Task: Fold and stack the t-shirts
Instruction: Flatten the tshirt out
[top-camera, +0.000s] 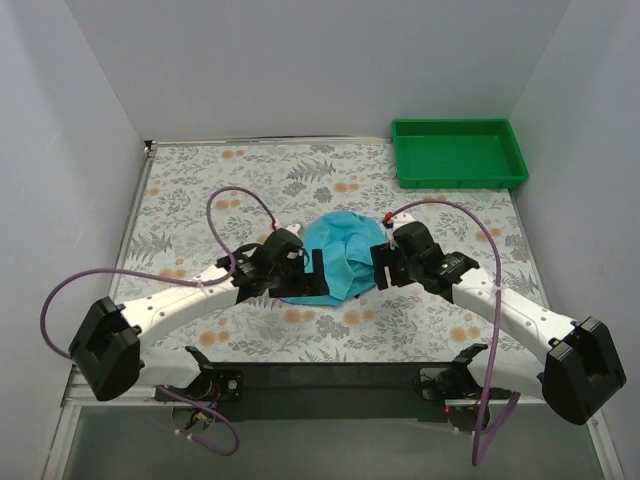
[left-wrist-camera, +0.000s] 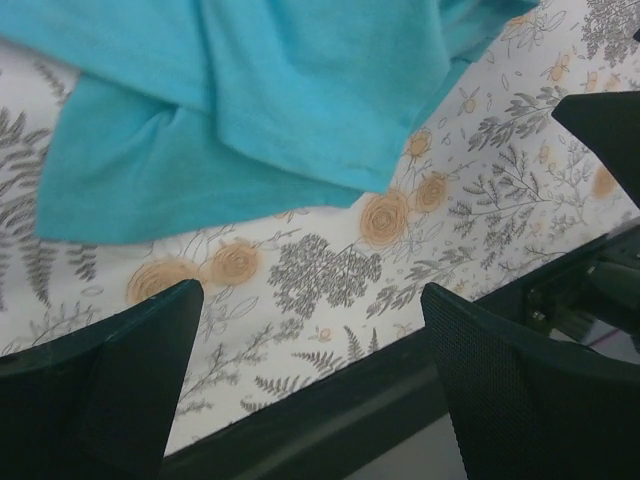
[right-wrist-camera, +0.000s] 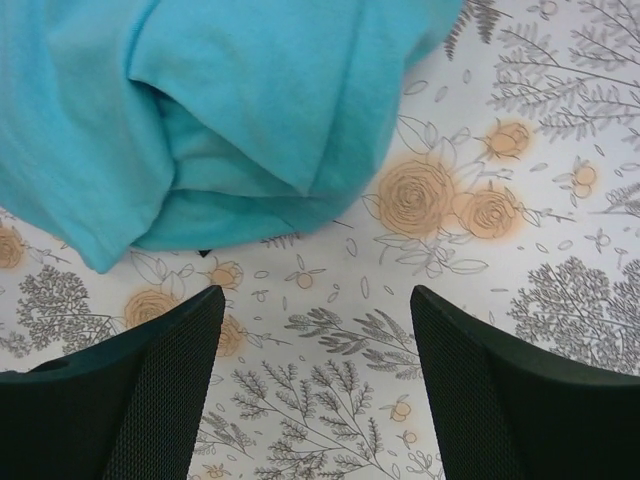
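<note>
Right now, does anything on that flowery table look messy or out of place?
The turquoise shirt lies mid-table in a rumpled heap, layers overlapping unevenly instead of folded flat. The left gripper and right gripper flank it, open. The green tray sits square.

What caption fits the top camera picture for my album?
The left arm and right arm flank a bunched turquoise shirt on a flowery table, green tray behind.

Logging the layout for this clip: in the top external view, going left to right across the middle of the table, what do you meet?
left tool, open → turquoise-blue shirt, bunched up → right tool, open
</note>
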